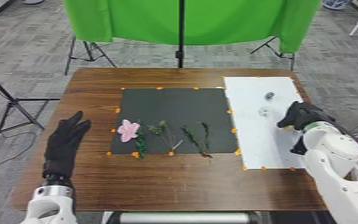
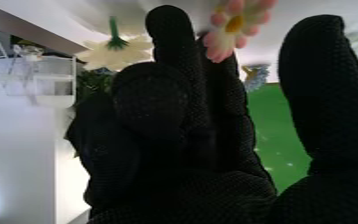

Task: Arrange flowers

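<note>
**Mind the Soft Petals!**

The left hand (image 1: 66, 139) is open. On the smooth black mat (image 1: 175, 100), the flat pink flower (image 1: 128, 130) looks soft. Next, thin green stems (image 1: 192, 137) could tangle if tugged. By the white sheet (image 1: 255, 140), the bumpy-gloved right hand (image 1: 303, 115) is partly closed; swiping low could squash petals.

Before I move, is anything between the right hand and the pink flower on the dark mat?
Yes, in the head view: the leafy stems on the right of the dark mat, then the branching stems nearer the pink flower. All appear to lie flat, so passing above looks possible.
</note>
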`<control>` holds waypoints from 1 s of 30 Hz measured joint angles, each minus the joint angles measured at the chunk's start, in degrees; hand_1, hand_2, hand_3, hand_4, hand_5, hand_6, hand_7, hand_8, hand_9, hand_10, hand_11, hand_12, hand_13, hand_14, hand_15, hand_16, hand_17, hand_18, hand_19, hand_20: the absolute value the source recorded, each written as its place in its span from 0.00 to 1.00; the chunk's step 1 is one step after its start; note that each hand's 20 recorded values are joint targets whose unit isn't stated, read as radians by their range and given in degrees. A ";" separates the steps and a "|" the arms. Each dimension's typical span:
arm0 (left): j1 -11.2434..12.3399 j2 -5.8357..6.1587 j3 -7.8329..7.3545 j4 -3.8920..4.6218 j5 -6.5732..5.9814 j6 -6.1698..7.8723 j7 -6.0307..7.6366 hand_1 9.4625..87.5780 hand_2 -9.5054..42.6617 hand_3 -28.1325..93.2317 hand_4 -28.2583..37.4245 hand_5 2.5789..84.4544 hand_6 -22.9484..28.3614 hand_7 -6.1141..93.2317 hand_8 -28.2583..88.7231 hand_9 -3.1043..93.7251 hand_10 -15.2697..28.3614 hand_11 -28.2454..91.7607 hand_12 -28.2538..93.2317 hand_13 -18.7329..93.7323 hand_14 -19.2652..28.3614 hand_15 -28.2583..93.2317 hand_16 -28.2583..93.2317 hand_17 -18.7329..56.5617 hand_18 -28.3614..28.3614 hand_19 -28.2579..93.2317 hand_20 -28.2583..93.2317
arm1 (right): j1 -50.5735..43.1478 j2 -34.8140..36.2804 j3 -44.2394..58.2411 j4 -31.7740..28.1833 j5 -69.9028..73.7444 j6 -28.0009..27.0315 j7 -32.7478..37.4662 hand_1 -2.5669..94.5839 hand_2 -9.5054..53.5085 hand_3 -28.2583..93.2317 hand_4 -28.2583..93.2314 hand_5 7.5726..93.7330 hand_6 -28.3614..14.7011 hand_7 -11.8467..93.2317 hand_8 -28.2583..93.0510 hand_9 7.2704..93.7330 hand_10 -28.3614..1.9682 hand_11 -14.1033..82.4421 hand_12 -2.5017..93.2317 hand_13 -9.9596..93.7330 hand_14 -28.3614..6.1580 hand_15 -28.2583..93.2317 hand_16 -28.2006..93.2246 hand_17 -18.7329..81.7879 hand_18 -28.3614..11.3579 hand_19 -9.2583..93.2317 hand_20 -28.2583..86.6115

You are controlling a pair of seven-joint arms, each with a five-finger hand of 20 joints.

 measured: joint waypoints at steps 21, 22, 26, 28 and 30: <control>0.43 -0.19 -0.19 -0.03 -0.04 -0.26 -0.19 0.08 0.26 0.75 0.00 0.46 0.54 0.10 0.19 0.49 0.65 0.35 0.33 0.45 0.68 0.31 0.23 0.33 0.67 0.24 0.37 | 3.31 0.68 -8.49 -3.91 10.66 13.07 -0.75 0.76 0.00 0.62 0.17 0.81 0.58 0.34 0.39 0.96 0.60 0.28 0.50 0.96 0.78 0.70 0.53 0.85 0.53 1.00 0.65; 0.39 -0.18 -0.16 -0.03 -0.04 -0.26 -0.16 0.07 0.26 0.75 0.00 0.46 0.54 0.10 0.19 0.49 0.65 0.35 0.33 0.45 0.68 0.31 0.23 0.33 0.67 0.24 0.37 | 5.79 0.66 -10.95 -3.90 10.89 13.11 -1.89 0.76 0.00 0.62 0.17 0.81 0.58 0.34 0.39 0.96 0.60 0.28 0.50 0.96 0.78 0.70 0.53 0.85 0.53 1.00 0.65; 0.15 -0.17 0.03 0.03 -0.08 -0.26 -0.04 0.07 0.27 0.74 0.00 0.47 0.54 0.11 0.19 0.49 0.65 0.35 0.33 0.45 0.68 0.31 0.23 0.33 0.67 0.25 0.37 | 16.68 -1.25 -20.51 -2.59 11.19 12.93 -8.01 0.76 0.00 0.61 0.17 0.81 0.58 0.34 0.39 0.96 0.60 0.28 0.50 0.96 0.77 0.70 0.53 0.85 0.53 1.00 0.66; -0.03 -0.17 0.19 0.07 -0.09 -0.26 0.04 0.06 0.27 0.75 0.00 0.47 0.54 0.11 0.19 0.49 0.65 0.35 0.33 0.45 0.68 0.31 0.23 0.33 0.67 0.25 0.37 | 21.79 -3.90 -24.31 -0.51 11.00 12.58 -10.50 0.77 0.00 0.60 0.17 0.80 0.58 0.35 0.39 0.95 0.60 0.28 0.50 0.95 0.77 0.70 0.53 0.85 0.53 1.00 0.66; -0.25 -0.17 0.44 0.11 -0.09 -0.26 0.13 0.06 0.27 0.75 0.00 0.47 0.54 0.11 0.19 0.49 0.65 0.35 0.33 0.45 0.68 0.31 0.23 0.33 0.67 0.25 0.37 | 26.08 -7.39 -27.41 2.22 10.39 11.91 -11.77 0.77 0.00 0.59 0.18 0.80 0.58 0.35 0.39 0.95 0.60 0.28 0.50 0.95 0.77 0.70 0.53 0.84 0.53 1.00 0.67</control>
